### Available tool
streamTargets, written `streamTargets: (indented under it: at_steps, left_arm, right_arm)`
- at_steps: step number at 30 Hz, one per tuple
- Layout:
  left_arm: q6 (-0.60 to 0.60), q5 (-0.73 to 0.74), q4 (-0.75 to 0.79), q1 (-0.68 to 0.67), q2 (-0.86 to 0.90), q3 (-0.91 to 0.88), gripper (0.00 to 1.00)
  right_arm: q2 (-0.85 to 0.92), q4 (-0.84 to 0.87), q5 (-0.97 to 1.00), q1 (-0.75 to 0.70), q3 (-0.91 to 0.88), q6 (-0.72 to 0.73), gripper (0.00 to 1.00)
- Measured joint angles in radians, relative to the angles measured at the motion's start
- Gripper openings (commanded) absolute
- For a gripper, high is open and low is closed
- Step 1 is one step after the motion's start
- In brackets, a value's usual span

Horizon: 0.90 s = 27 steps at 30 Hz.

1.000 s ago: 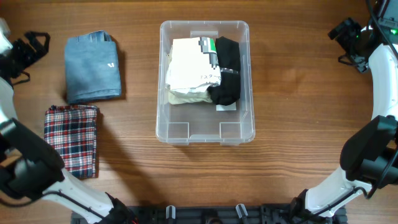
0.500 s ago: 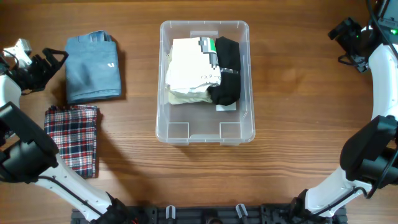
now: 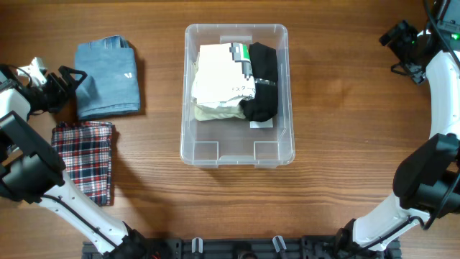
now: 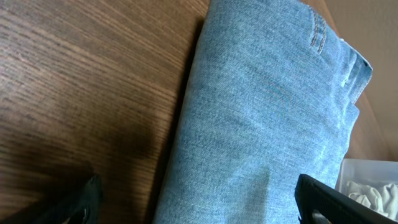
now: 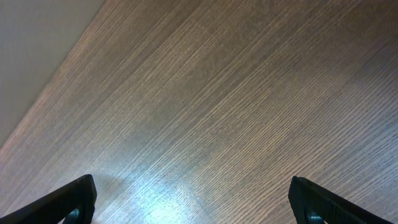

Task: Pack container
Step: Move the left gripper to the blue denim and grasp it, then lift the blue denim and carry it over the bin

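The clear plastic container [image 3: 236,152] stands at the table's middle. It holds folded white cloth [image 3: 215,75] and a black garment [image 3: 263,79]. Folded blue jeans [image 3: 108,78] lie on the table to its left and fill about half of the left wrist view [image 4: 261,118]. My left gripper [image 3: 70,85] is open at the jeans' left edge, one finger over the wood and one over the denim, holding nothing. A folded red plaid cloth [image 3: 83,160] lies below the jeans. My right gripper [image 3: 397,44] is open and empty at the far right, over bare wood.
The container's corner with white cloth [image 4: 373,186] shows at the lower right of the left wrist view. The right wrist view shows wood table [image 5: 205,106] and a grey surface past its edge at the upper left.
My left gripper has moved right and down from the far left edge to the jeans' left edge. The right arm has not moved.
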Motion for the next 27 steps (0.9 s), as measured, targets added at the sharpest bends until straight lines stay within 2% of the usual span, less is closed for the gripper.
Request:
streamTargets:
  at_steps: [7, 15, 23, 24, 27]
  left_arm:
    - [0.003, 0.023, 0.014, -0.026, 0.009, 0.004, 1.0]
    - [0.011, 0.031, 0.016, -0.117, 0.02, 0.016, 1.0]
    - [0.015, 0.039, 0.013, -0.122, 0.023, 0.019, 1.0]
    - [0.015, 0.041, 0.013, -0.121, 0.024, 0.019, 0.96]
    - [0.021, 0.039, 0.005, -0.12, 0.025, 0.019, 0.7]
  right_arm:
    - [0.0, 0.0, 0.0, 0.0, 0.0, 0.0, 1.0]
    - [0.0, 0.0, 0.0, 0.0, 0.0, 0.0, 1.0]
    - [0.0, 0.0, 0.0, 0.0, 0.0, 0.0, 1.0]
    - [0.0, 0.0, 0.0, 0.0, 0.0, 0.0, 1.0]
    - [0.0, 0.0, 0.0, 0.0, 0.0, 0.0, 1.0]
